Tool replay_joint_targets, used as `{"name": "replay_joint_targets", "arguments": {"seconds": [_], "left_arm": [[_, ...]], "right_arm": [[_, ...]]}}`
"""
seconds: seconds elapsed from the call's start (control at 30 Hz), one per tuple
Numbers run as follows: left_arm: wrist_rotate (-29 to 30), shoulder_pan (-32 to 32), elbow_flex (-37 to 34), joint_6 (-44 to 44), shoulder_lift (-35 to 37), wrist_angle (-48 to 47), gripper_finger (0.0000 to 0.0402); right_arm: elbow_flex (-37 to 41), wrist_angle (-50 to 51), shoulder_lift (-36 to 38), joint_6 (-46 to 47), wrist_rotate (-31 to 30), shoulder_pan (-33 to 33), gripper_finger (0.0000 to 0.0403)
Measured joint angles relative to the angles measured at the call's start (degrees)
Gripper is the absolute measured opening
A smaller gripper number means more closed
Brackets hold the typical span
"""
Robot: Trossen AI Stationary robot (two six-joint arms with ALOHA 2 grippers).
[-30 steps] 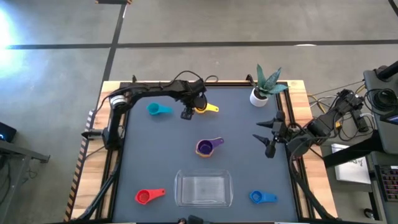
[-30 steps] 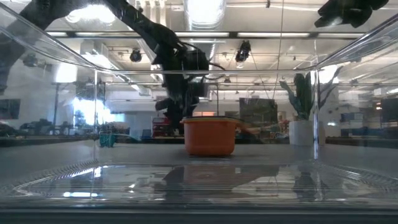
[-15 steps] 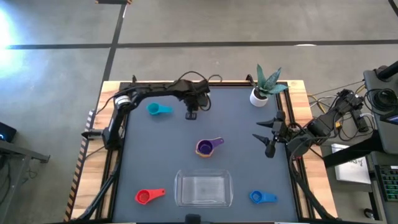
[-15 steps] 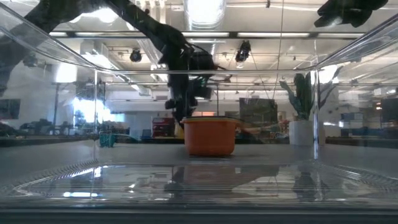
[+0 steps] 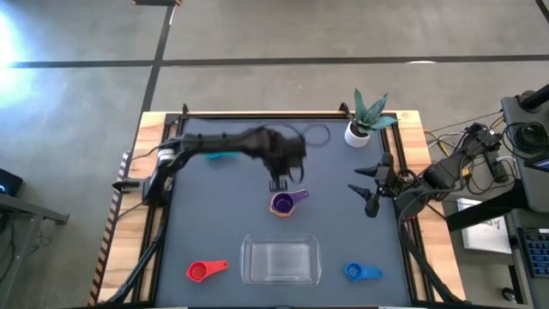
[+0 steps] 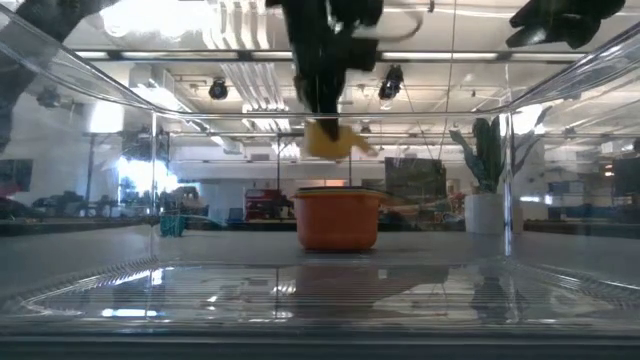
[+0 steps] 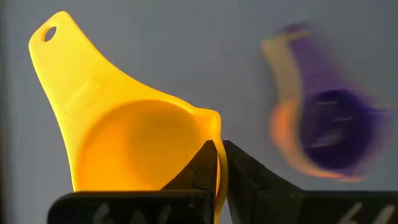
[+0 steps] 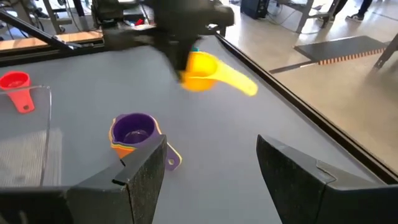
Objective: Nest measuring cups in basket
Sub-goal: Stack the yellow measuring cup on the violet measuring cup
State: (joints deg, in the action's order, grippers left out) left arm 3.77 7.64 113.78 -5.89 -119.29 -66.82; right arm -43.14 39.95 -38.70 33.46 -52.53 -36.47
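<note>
My left gripper (image 6: pixel 322 100) is shut on the yellow measuring cup (image 7: pixel 124 137). It carries the cup in the air just beyond the purple cup (image 5: pixel 281 203), which sits nested in an orange cup (image 6: pixel 337 220) at mid-table. A teal cup (image 5: pixel 221 155) lies at the far left, partly under the left arm. A red cup (image 5: pixel 203 271) and a blue cup (image 5: pixel 360 272) lie on either side of the clear basket (image 5: pixel 280 261) at the near edge. My right gripper (image 5: pixel 371 190) waits open at the right side. My left gripper pinches the yellow cup's wall at the rim (image 7: pixel 216 134), on the side away from the handle (image 7: pixel 56 37). One finger is inside the bowl and one outside. The fingers come from above, pointing down. The cup hangs below them, mouth up, clear of the table.
A white plant pot (image 5: pixel 358 133) with a green plant stands at the far right corner. A raised black border (image 5: pixel 154 120) runs around the dark mat. Bare mat lies between the nested cups and the basket.
My left gripper has taken hold of the yellow cup at the far side and lifted it clear of the table. It has carried the cup toward the near edge and a little to the right, up to the purple cup. The right arm has kept still.
</note>
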Motion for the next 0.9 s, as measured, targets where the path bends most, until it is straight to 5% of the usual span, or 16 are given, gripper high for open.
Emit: {"name": "replay_joint_targets", "arguments": {"seconds": [0.43,0.9], "left_arm": [[-2.32,-12.0,-4.49,10.15,1.34,9.31,0.0],[-0.2,-14.99,-29.22,12.49,11.36,31.09,0.0]], "right_arm": [[5.01,0.04,0.0,7.92,1.88,-0.02,0.0237],[5.98,-0.03,-0.09,10.25,3.25,-0.04,0.0237]]}}
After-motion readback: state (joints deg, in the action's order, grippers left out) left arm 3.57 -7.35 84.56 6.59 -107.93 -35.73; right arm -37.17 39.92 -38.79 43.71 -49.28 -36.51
